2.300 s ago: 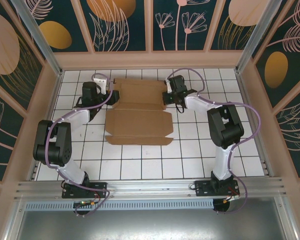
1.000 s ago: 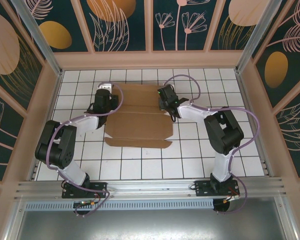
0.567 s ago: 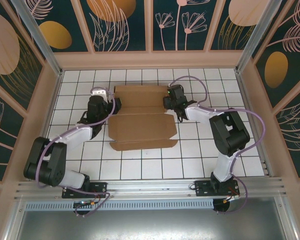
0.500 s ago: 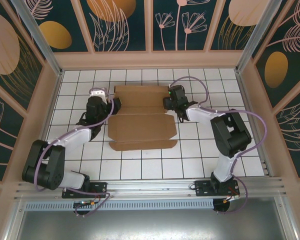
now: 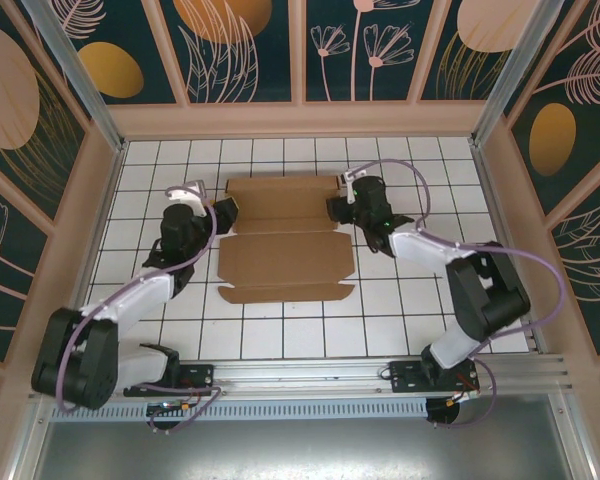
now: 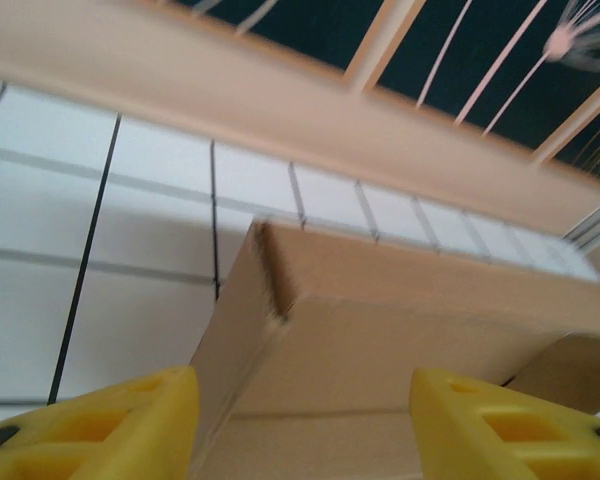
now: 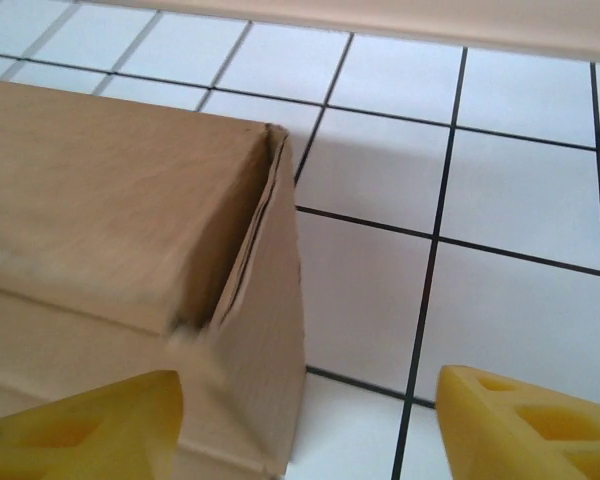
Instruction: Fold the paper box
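The paper box (image 5: 285, 240) is brown corrugated cardboard lying in the middle of the tiled floor, with a narrow flap along its near edge. My left gripper (image 5: 223, 210) sits at the box's far left corner, open. In the left wrist view its yellow fingers (image 6: 110, 420) straddle the raised left wall of the box (image 6: 380, 340) without pinching it. My right gripper (image 5: 336, 208) is at the far right corner, also open. The right wrist view has the upright right side wall of the box (image 7: 265, 330) just inside the left finger (image 7: 90, 425), with bare tile beyond.
A white tiled floor (image 5: 430, 310) surrounds the box, with open tiles on the near side and on both flanks. A wooden rim (image 5: 300, 120) and patterned panels close the back and sides. The arm bases stand on the metal rail (image 5: 300, 375) at the near edge.
Both grippers have risen a little at the box's far corners. The right gripper has opened. The box has shifted slightly to the right.
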`<action>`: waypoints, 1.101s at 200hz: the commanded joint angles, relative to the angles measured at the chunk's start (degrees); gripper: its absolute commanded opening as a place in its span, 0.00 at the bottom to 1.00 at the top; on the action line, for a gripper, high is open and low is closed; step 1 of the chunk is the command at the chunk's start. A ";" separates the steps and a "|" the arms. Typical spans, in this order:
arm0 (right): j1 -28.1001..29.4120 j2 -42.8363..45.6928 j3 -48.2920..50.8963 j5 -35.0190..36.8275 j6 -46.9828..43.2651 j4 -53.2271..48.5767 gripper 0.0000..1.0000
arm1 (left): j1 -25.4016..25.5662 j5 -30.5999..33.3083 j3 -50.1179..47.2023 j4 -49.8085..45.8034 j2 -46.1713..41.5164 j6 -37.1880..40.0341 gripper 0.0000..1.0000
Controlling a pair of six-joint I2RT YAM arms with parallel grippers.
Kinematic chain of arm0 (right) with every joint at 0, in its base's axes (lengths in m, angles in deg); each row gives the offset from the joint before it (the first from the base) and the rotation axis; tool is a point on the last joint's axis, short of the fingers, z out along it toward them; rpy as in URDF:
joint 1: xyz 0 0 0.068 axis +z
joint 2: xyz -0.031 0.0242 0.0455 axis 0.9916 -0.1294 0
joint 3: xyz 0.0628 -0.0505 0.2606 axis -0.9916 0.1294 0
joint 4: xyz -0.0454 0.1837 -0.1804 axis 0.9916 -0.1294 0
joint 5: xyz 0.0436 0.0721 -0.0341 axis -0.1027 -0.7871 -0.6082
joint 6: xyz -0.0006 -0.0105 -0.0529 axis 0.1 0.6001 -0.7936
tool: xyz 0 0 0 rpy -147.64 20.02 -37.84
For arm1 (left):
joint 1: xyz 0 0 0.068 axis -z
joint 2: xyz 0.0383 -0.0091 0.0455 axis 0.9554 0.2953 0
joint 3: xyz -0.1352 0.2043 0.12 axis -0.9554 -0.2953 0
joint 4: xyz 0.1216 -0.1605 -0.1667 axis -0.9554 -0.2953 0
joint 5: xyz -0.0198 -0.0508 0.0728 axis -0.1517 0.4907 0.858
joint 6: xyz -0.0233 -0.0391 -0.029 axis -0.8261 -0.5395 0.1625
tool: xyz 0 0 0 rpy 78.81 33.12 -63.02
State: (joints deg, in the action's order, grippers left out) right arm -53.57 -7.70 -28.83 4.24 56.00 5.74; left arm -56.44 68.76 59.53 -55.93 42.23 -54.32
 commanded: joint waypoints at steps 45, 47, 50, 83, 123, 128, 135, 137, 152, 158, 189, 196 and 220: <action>-9.55 5.18 -2.72 -24.55 11.63 6.32 0.81 | -5.30 -9.44 13.62 -0.22 9.14 -7.34 0.64; -9.67 4.71 -3.52 -24.72 11.85 5.82 0.80 | -5.48 -9.83 13.82 -0.03 9.61 -7.64 0.64; -9.74 3.90 -4.40 -24.80 12.10 4.95 0.79 | -5.64 -10.38 14.13 0.24 10.36 -8.06 0.64; -9.72 -2.21 -9.97 -24.19 13.31 0.22 0.68 | -5.95 -15.33 17.28 1.17 17.57 -10.57 0.63; -9.40 -5.07 -9.19 -24.50 14.50 0.99 0.61 | -5.94 -15.05 15.11 3.44 20.31 -11.95 0.58; -9.26 -5.35 -8.92 -24.38 14.50 1.03 0.60 | -5.98 -15.08 14.54 3.74 20.50 -12.29 0.56; -8.98 -5.78 -8.30 -24.18 14.34 1.28 0.58 | -5.97 -15.01 13.42 4.59 20.63 -12.91 0.54; -8.83 -5.87 -8.15 -23.97 14.28 1.27 0.57 | -5.96 -14.93 13.09 4.91 20.63 -13.21 0.54; -7.50 -6.41 -6.89 -22.05 13.57 1.22 0.54 | -5.92 -14.36 10.21 7.04 20.57 -14.66 0.48; -6.85 -6.41 -6.19 -21.12 13.32 1.34 0.52 | -5.92 -14.20 9.07 7.74 20.55 -15.19 0.45; -4.16 -5.36 -1.74 -16.61 13.67 3.37 0.47 | -5.93 -13.44 2.92 13.00 20.67 -18.62 0.34; -3.88 -4.97 -0.65 -15.98 14.06 4.11 0.46 | -5.92 -13.17 1.89 13.52 20.84 -18.92 0.33; -3.68 -3.91 0.87 -14.39 14.41 4.67 0.45 | -5.93 -12.79 0.82 13.45 21.01 -18.24 0.32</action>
State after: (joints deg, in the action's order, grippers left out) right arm -58.66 -11.42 -31.17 -12.83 69.97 14.03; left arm -62.43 56.11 63.07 -39.73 62.21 -71.54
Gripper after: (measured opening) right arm 0.452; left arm 0.324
